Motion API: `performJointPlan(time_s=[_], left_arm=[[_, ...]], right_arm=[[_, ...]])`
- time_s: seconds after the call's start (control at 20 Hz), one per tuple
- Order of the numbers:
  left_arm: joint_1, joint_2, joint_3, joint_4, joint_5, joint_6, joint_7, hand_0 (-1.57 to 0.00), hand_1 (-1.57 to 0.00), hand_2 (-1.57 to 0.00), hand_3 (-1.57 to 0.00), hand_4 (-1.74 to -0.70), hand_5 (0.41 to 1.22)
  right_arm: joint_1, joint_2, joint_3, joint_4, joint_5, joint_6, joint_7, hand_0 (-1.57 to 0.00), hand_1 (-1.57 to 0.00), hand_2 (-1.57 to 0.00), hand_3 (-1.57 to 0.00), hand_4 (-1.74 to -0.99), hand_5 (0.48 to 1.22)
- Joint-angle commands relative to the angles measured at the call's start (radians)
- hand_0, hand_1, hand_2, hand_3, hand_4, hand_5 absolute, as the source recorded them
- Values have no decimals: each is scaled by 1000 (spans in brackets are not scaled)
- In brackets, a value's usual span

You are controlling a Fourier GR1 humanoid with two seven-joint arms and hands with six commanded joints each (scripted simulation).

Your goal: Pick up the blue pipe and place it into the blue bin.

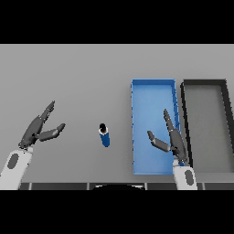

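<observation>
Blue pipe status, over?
Both hands open: left hand, right hand over blue bin. Blue pipe on table, untouched. Path clear.

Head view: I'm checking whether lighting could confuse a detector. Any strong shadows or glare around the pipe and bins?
Head view: flat, even light; no glare on the grey table. The pipe casts no clear shadow. The blue bin and the dark bin show only slightly darker inner walls. The left hand and right hand cast no marked shadows either.
</observation>
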Motion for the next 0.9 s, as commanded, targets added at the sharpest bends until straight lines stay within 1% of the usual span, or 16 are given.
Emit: performJointPlan(time_s=[0.0, 0.05, 0.1, 0.2, 0.25, 0.3, 0.35, 0.4, 0.45, 0.6, 0.65, 0.7, 0.75, 0.8, 0.85], left_arm=[[-4, -3, -4, 0, 7, -9, 6, 1, 1, 1, 1, -1085, 604], [0, 0, -9, -10, 9, -22, -6, 1, 1, 1, 1, -1086, 605], [9, 7, -21, -28, 14, -48, -20, 1, 1, 1, 1, -1090, 596], [27, 24, -47, -57, 22, -101, -24, 1, 1, 1, 1, -1096, 567], [34, 23, -67, -74, 21, -125, -31, 1, 1, 1, 1, -1102, 554], [46, 22, -90, -111, 19, -137, -20, 1, 1, 1, 1, -1111, 534], [50, 14, -110, -125, 20, -143, 7, 1, 1, 1, 1, -1124, 514], [57, 7, -134, -138, 8, -156, 9, 1, 1, 1, 1, -1141, 503], [59, -10, -158, -150, -6, -162, 6, 1, 1, 1, 1, -1158, 497], [65, -46, -215, -176, -79, -139, 13, 1, 1, 1, 1, -1176, 475], [57, -69, -231, -172, -101, -126, 14, 1, 1, 1, 1, -1181, 469], [55, -84, -239, -168, -114, -116, 12, 1, 1, 1, 1, -1186, 466], [47, -103, -247, -152, -132, -106, 11, 1, 1, 1, 1, -1186, 464], [30, -128, -260, -135, -143, -100, 35, 1, 1, 1, 1, -1189, 463], [24, -150, -268, -114, -152, -96, 27, 1, 1, 1, 1, -1193, 465]], right_arm=[[1, 1, 1, -4, 10, -9, 18, 1, 1, 1, 1, -1186, 601], [5, -5, -1, -16, 13, -12, 15, 1, 1, 1, 1, -1185, 597], [-6, -3, -2, -7, 12, -12, 23, 1, 1, 1, 1, -1186, 598], [2, -9, 6, -1, 12, 4, -9, 1, 1, 1, 1, -1193, 605], [1, -2, 14, 10, 18, 4, -7, 1, 1, 1, 1, -1198, 607], [3, -7, 12, 3, 18, 6, -9, 1, 1, 1, 1, -1201, 609], [-11, -3, 10, 12, 19, 0, 0, 1, 1, 1, 1, -1205, 611], [-22, -2, 12, 6, 19, 0, 5, 1, 1, 1, 1, -1208, 611], [-11, -14, 7, -7, 18, 2, -2, 1, 1, 1, 1, -1208, 612], [-5, -7, 10, -8, 19, 1, 13, 1, 1, 1, 1, -1217, 615], [-1, -2, 16, -16, 22, -1, 17, 1, 1, 1, 1, -1221, 618], [16, -3, 19, -29, 21, 2, 2, 1, 1, 1, 1, -1223, 619], [17, 1, 21, -35, 20, 1, 12, 1, 1, 1, 1, -1223, 620], [21, 4, 20, -28, 17, 2, 11, 1, 1, 1, 1, -1228, 621], [13, 7, 18, -27, 20, -4, 18, 1, 1, 1, 1, -1230, 622]])
